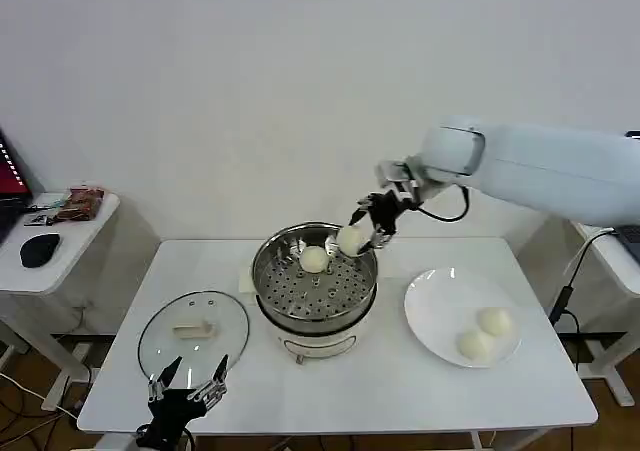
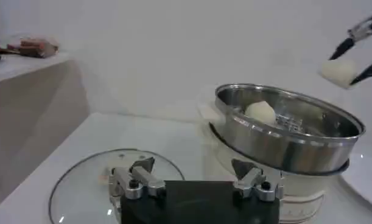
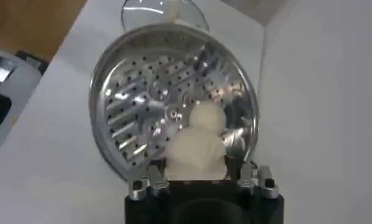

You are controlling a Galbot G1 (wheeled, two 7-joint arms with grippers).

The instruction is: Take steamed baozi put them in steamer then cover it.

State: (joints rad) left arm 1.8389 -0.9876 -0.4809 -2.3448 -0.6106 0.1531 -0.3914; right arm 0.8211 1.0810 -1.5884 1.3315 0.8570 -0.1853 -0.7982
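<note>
Steamer [image 1: 314, 293] stands mid-desk [image 1: 400, 391] in the head view, with the right hand [image 1: 368, 233] hanging over its far right rim, fingers pinched on a cream-white baozi [image 1: 350, 239]. Just beside that hand, down on the perforated tray, sits a second baozi [image 1: 314, 259]. Well off to the hand's right, two more baozi [image 1: 486, 333] lie on a white plate [image 1: 432, 311]. The left hand [image 1: 190, 389] waits low at the desk's near edge with its fingers spread wide and nothing between them; the glass cover [image 1: 193, 332] lies flat on the desk just beyond it.

From the left wrist, the left hand [image 2: 196, 175] has its two fingers well apart, the cover [image 2: 88, 182] lying right under and ahead of them. The steamer [image 2: 287, 137] rises beyond, one baozi [image 2: 260, 112] inside against the wall, and the right hand [image 2: 355, 52] is above the pot's far side, gripping its baozi [image 2: 338, 72].

From the right wrist, the right hand [image 3: 200, 176] holds the baozi [image 3: 195, 153] directly above the steamer's tray [image 3: 143, 103]. The other baozi [image 3: 206, 117] rests on the tray just past it, and the cover [image 3: 164, 11] lies past the pot.
</note>
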